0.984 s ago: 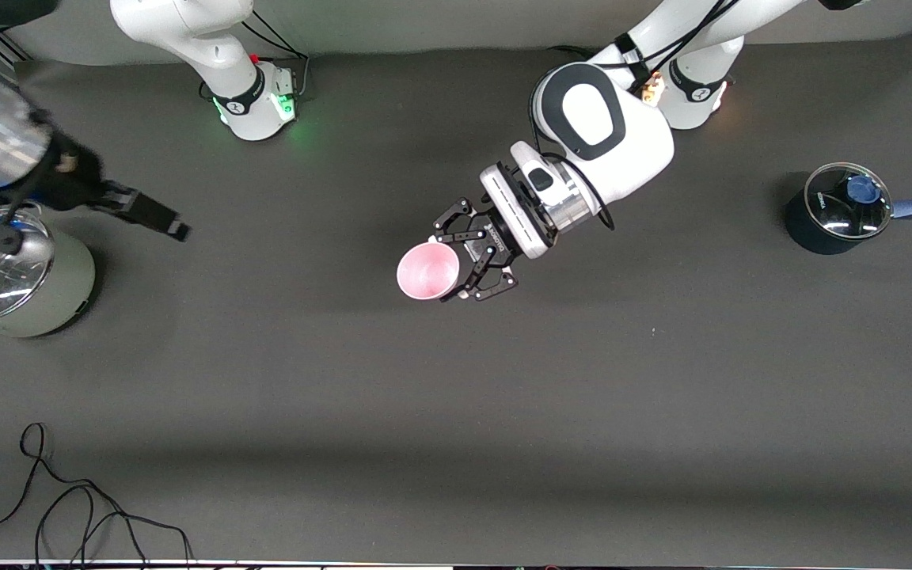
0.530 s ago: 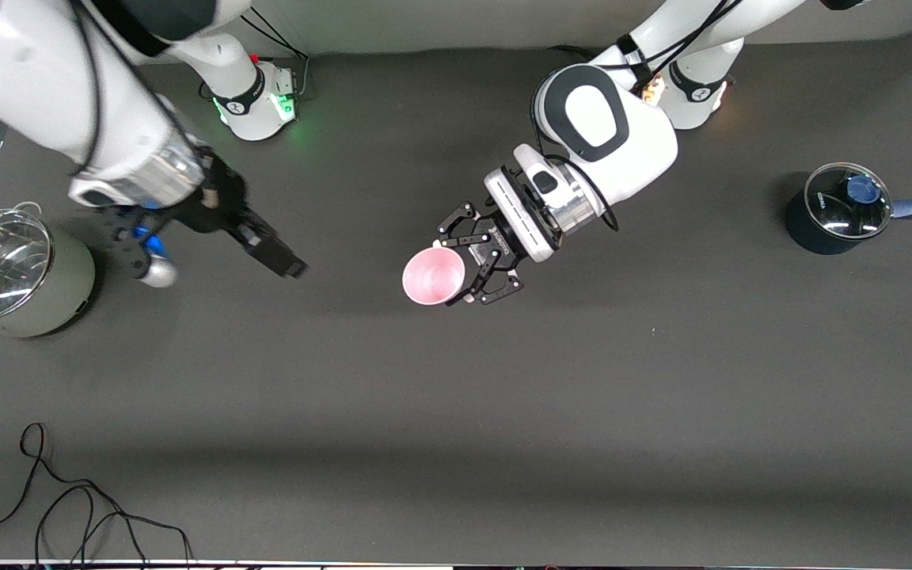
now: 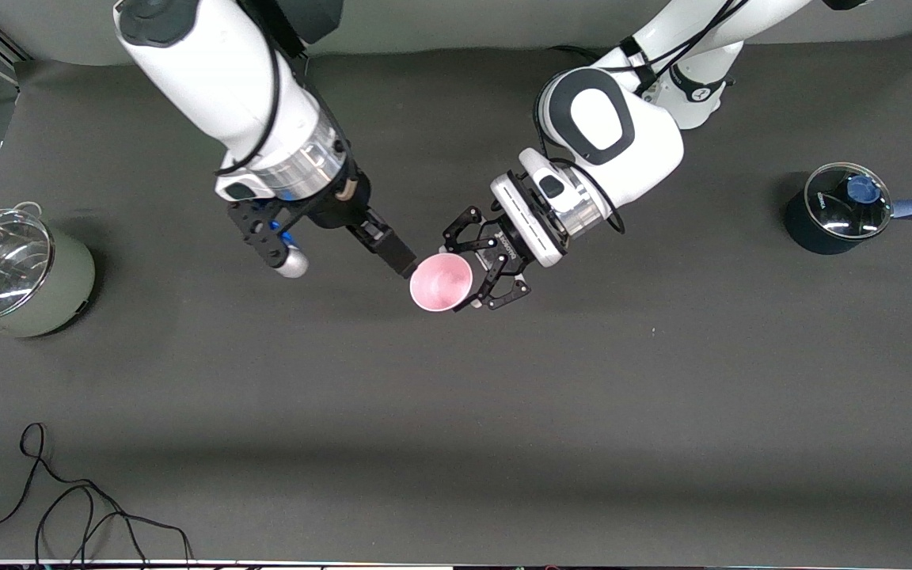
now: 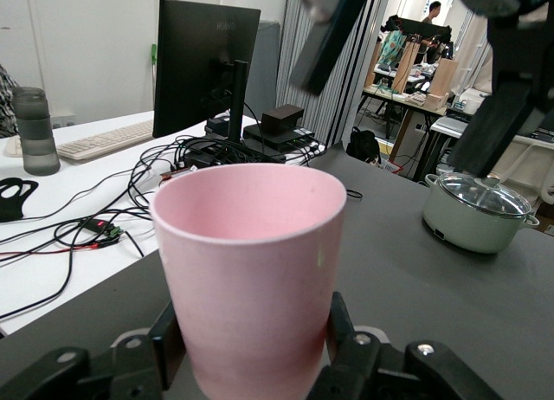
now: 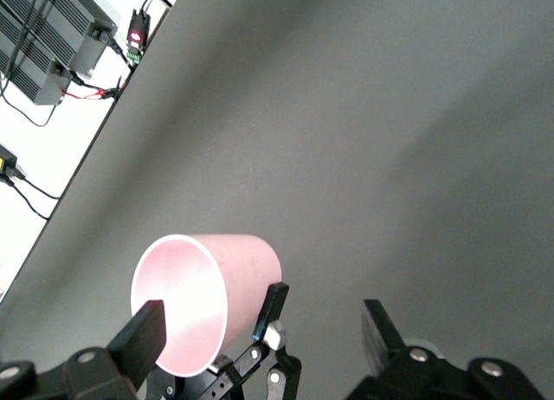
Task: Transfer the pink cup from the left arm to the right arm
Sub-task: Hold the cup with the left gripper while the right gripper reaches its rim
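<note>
The pink cup [image 3: 440, 283] is held up over the middle of the table, its mouth tilted up toward the front camera. My left gripper [image 3: 465, 277], the skeletal black one, is shut on the cup's lower wall; its fingers [image 4: 167, 338] press both sides of the cup [image 4: 251, 244]. My right gripper [image 3: 402, 265], with long flat black fingers, is open, and its tip sits right at the cup's rim on the right arm's side. In the right wrist view the cup [image 5: 203, 292] lies partly between the spread fingers [image 5: 145, 335]. They also show above the cup in the left wrist view [image 4: 329, 28].
A grey-green pot with a glass lid [image 3: 13, 273] stands at the right arm's end of the table and shows in the left wrist view [image 4: 480, 214]. A dark pot with a glass lid and blue handle [image 3: 836, 207] stands at the left arm's end. A black cable [image 3: 68, 507] lies near the front edge.
My right arm has swung from over the grey-green pot across to the cup's rim. My left gripper, still holding the cup, has shifted slightly toward the left arm's end.
</note>
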